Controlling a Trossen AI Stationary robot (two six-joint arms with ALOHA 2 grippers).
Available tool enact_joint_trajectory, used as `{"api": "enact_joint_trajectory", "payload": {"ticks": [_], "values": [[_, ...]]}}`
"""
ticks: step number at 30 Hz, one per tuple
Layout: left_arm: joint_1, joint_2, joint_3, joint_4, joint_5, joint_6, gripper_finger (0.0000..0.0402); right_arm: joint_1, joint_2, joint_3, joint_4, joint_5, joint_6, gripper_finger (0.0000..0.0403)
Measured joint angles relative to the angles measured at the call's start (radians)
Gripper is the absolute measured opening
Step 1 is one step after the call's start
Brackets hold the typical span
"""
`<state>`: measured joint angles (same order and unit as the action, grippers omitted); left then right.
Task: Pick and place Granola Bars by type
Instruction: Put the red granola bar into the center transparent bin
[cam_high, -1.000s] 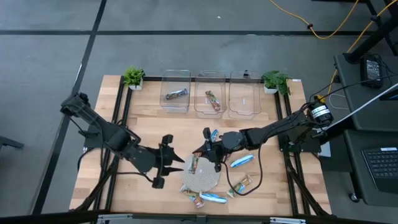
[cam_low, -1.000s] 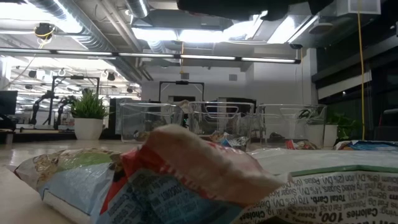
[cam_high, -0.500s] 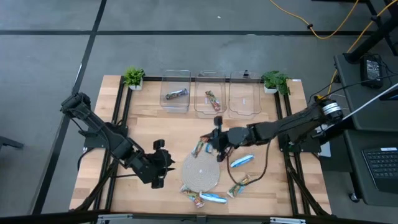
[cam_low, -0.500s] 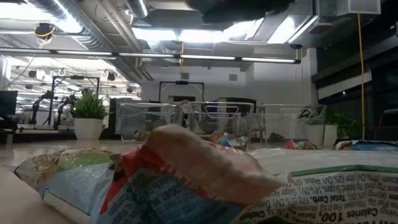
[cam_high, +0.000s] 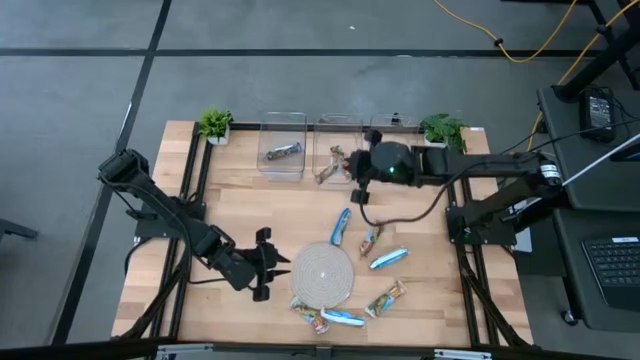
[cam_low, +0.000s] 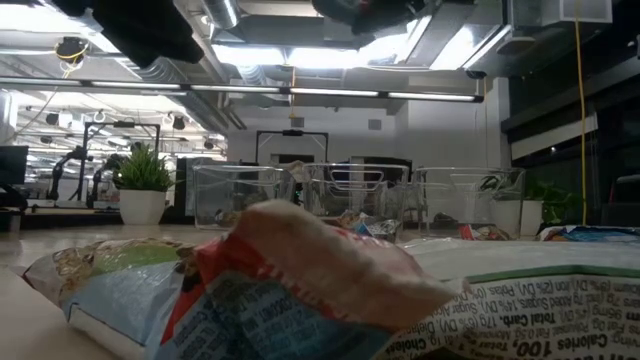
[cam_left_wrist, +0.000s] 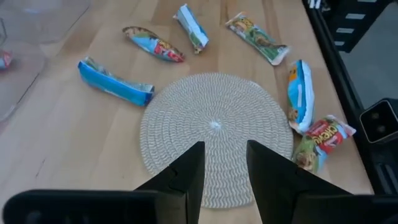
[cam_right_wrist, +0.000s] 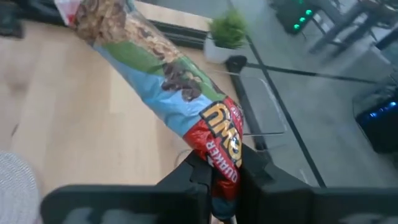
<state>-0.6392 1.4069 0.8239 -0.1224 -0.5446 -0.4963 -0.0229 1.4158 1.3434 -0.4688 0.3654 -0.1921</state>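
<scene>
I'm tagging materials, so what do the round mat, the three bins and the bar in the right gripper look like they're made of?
Round mat: woven fibre, matte; coiled rings show.
Bins: clear plastic, probably; the table shows through.
Bar in the right gripper: glossy printed foil or plastic film, crinkled.

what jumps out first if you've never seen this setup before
The right end effector stands out first: it is shut on a red, blue and green granola bar, carried above the middle clear bin at the table's far side. Next comes the round woven mat near the front, with wrapped bars scattered around it. The left end effector hovers, fingers apart and empty, beside the mat.
</scene>
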Motion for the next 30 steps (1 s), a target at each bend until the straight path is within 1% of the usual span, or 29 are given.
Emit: {"api": "enact_joint_trajectory", "payload": {"ticks": [8, 13, 16, 19, 24, 30], "values": [[-0.001, 0.005, -0.052, 0.108, -0.018, 0.022, 0.0108, -0.129, 0.009, -0.042, 0.014, 0.000, -0.022, 0.0029], [-0.001, 0.008, -0.083, 0.147, -0.014, 0.022, 0.0111, -0.202, 0.037, -0.073, 0.042, -0.001, -0.021, 0.0039], [-0.001, 0.008, -0.083, 0.150, -0.015, 0.034, 0.0108, -0.230, 0.070, -0.075, 0.039, -0.004, -0.021, 0.0042], [-0.001, 0.008, -0.083, 0.163, -0.014, 0.052, 0.0107, -0.253, 0.113, -0.075, 0.045, -0.030, -0.023, 0.0036], [-0.001, 0.008, -0.083, 0.165, -0.015, 0.054, 0.0111, -0.297, 0.183, -0.075, 0.055, -0.046, -0.052, 0.0027], [-0.001, 0.008, -0.083, 0.165, -0.015, 0.054, 0.0107, -0.356, 0.263, -0.076, 0.062, -0.045, -0.048, 0.0044]]}}
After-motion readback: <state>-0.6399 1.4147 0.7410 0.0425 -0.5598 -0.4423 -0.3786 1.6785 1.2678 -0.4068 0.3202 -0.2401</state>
